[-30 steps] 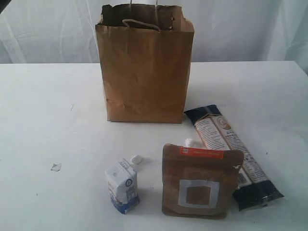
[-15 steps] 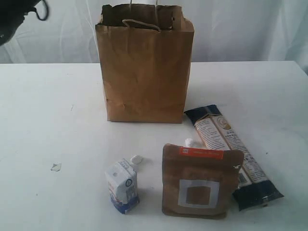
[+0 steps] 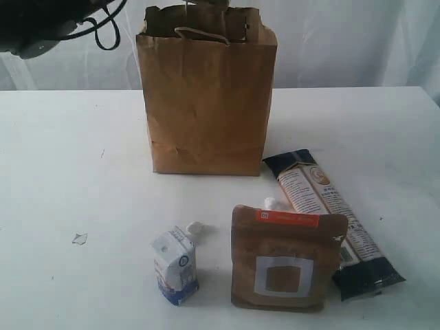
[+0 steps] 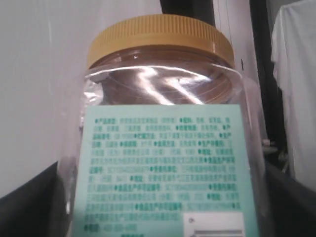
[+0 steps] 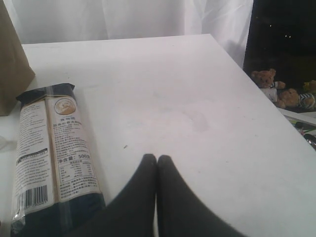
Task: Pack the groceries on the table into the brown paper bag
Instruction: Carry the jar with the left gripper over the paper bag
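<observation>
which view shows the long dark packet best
The exterior view: the long dark packet lies nearly whole on the table, one edge behind the brown pouch. The right wrist view shows its label closer, but its near end is cropped. The left wrist view shows none of it, only the clear jar.

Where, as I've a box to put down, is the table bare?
Left of the bag and carton the table is bare but for a small scrap; so is the stretch right of the bag, behind the packet. The near right is crowded: pouch beside packet, carton close by.
</observation>
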Robot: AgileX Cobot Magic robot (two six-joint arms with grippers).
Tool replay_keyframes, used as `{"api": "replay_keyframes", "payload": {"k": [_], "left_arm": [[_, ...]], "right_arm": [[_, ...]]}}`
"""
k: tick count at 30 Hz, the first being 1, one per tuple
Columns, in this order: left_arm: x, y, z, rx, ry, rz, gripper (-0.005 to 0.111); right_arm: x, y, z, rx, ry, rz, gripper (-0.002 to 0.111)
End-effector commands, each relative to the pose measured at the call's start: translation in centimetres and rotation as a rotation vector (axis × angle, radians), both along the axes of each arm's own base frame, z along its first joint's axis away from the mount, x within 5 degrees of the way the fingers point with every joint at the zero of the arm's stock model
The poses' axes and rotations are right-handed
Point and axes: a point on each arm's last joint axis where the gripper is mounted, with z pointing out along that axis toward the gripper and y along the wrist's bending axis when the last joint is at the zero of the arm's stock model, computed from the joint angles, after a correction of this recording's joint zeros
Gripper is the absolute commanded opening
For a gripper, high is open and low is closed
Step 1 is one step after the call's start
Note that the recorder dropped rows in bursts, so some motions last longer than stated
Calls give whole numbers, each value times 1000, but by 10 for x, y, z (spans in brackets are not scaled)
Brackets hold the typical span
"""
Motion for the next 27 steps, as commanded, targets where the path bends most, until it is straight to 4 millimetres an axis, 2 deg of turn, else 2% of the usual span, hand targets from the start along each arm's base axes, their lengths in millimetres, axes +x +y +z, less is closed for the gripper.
{"api": "replay_keyframes", "payload": {"k": [1, 10, 17, 27], "left_arm": [[-7, -10, 5, 115, -128, 42, 0], [-8, -18, 0, 203, -184, 82, 0], [-8, -20, -9, 410, -374, 128, 0], [-5, -18, -10, 448, -407, 184, 0]], "right_arm": [[0, 0, -2, -3, 0, -3, 0], [0, 0, -2, -3, 0, -3, 0], [0, 0, -2, -3, 0, -3, 0], [0, 0, -2, -3, 0, -3, 0]]}}
